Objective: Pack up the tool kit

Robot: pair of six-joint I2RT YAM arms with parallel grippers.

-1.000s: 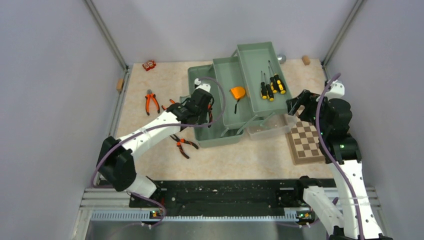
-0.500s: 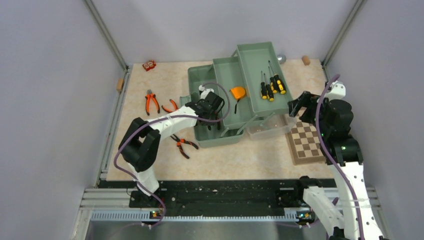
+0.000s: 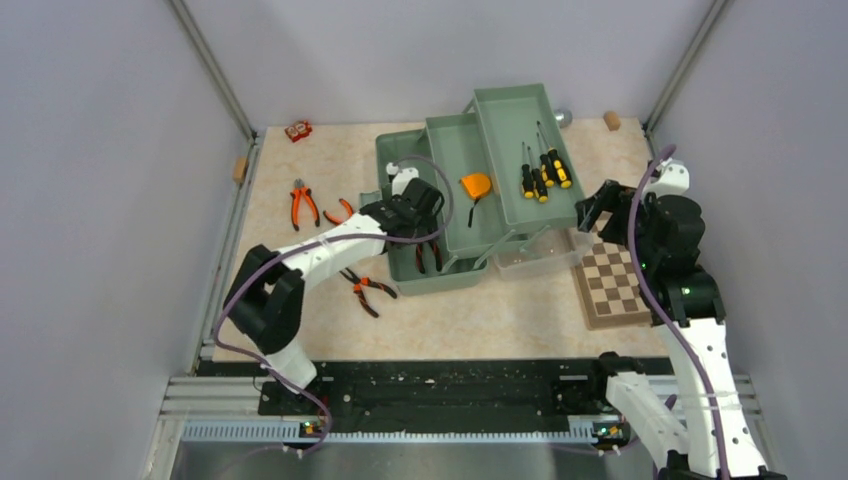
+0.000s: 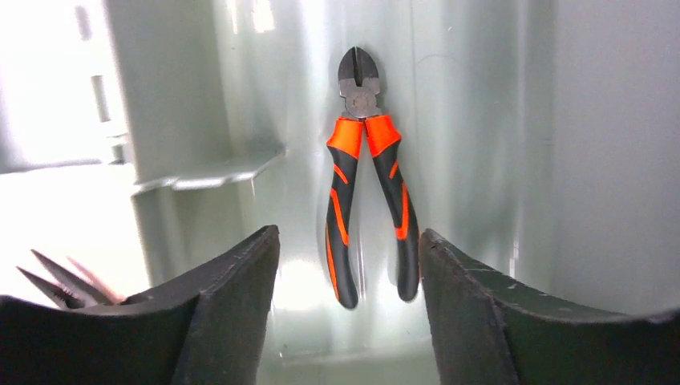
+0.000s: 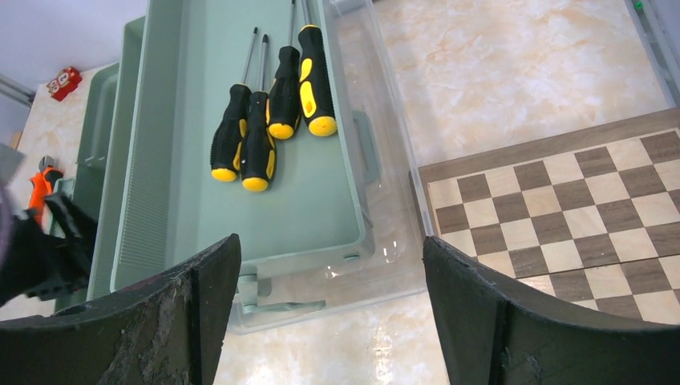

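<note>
While it hangs inside the toolbox's [image 3: 385,160] bottom well, left gripper [image 4: 349,241]: fingers spread, holding nothing.
Cutting pliers [image 4: 350,138]: flat on the well floor, just beyond those fingers.
Right gripper [image 5: 330,241]: wide, empty, near the top tray's [image 5: 321,208] right corner.
Screwdrivers [image 5: 282,88]: four, in top tray.
Tape measure [image 3: 476,185]: middle tray [image 3: 450,150].
Loose pliers [image 3: 303,203]: on table [image 3: 480,310], left of toolbox.

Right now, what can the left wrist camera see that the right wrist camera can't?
Only the left wrist view shows the orange-handled pliers lying flat inside the green toolbox, under the open left end effector. Only the right wrist view shows four black-yellow screwdrivers in a fold-out tray, plus the chessboard. Both views show the green toolbox.
</note>
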